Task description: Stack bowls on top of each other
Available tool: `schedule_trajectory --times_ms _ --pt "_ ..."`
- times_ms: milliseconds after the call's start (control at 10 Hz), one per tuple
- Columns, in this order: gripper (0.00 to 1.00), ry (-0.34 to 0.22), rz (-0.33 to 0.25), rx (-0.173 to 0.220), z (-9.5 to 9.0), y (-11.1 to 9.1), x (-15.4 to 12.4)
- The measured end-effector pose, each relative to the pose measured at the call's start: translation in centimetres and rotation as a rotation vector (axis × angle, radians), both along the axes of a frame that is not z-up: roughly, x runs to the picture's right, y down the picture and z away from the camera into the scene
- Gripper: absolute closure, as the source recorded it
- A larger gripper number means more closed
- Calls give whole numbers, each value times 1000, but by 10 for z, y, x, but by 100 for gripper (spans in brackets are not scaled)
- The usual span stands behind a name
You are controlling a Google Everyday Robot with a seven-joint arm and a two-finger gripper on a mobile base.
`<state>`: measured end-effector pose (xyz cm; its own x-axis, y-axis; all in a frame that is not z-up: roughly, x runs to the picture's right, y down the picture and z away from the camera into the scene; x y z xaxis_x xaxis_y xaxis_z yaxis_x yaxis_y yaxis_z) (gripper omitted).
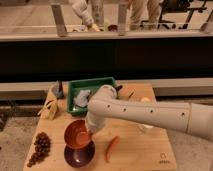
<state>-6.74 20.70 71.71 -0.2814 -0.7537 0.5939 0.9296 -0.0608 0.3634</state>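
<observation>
The orange-red bowl hangs tilted just above the purple bowl, which sits on the wooden table at the front left. The orange bowl's lower edge overlaps the purple bowl's rim. My gripper is at the orange bowl's right rim and is shut on it. The white arm reaches in from the right across the table.
A green tray with pale contents stands behind the bowls. A bunch of dark grapes lies at the front left. A red chili lies right of the purple bowl. A clear cup sits partly hidden behind the arm. A yellowish item lies at the left edge.
</observation>
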Motion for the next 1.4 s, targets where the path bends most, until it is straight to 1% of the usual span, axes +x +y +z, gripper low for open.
schedule_trajectory --times_ms 100,300,400,600,700,800,1000,1100,1200,1400 --pt "100 -22 -26 -18 1 7 -4" --pt "99 -89 -88 -61 2 22 -12" --pt "93 -130 -117 -86 3 29 -16" --pt "73 -208 -176 -120 5 42 -24" --pt "62 -244 -207 -129 5 47 -28" --pt "53 -269 -229 -134 5 51 -29" --pt "30 -326 -261 -123 8 58 -30" --pt "24 -328 -263 -121 8 58 -30" --pt "20 -330 -266 -119 9 59 -30" --pt "20 -335 -273 -109 8 58 -31"
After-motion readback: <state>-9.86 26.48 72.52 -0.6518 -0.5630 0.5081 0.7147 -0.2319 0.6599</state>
